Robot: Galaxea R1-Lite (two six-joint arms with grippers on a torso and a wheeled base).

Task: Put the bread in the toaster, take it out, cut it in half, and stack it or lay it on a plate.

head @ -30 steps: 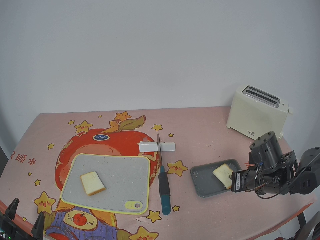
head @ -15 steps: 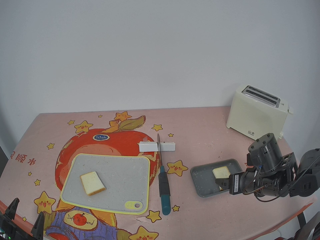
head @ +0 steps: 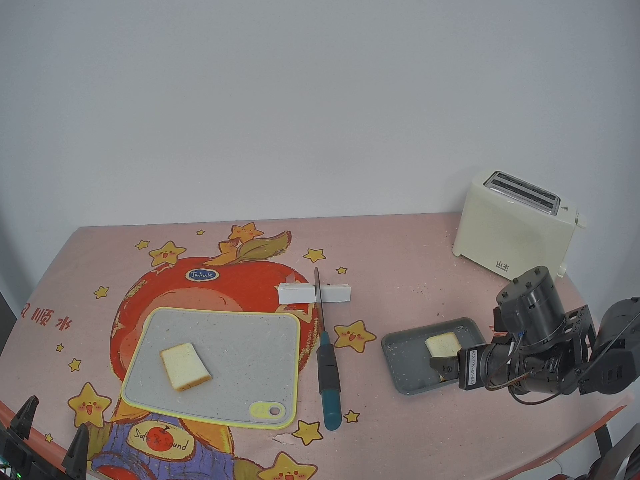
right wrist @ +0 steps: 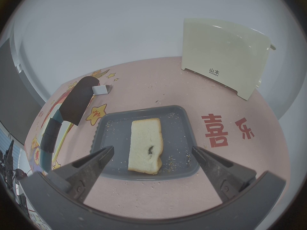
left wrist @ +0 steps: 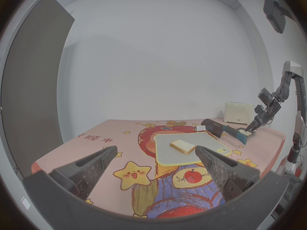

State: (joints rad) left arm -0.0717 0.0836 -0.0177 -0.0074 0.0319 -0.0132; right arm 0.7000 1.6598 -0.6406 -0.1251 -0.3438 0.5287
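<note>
Staged kitchen corner in a bare test room. Plain white walls [head: 320, 88] surround one surface [head: 413, 275] with cartoon-apple cloth [head: 220, 288], toaster [head: 513, 228] and cutting board [head: 253, 355].

The bench [head: 413, 268] is pink, printed with a big red apple and yellow stars. A small white block [head: 297, 293] lies near its middle, with a grey wall [head: 320, 88] behind.

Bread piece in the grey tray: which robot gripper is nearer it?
Right. The right gripper hovers at the pale bread piece in the grey rectangular tray; the left gripper is at the left edge of the pink table.
</note>
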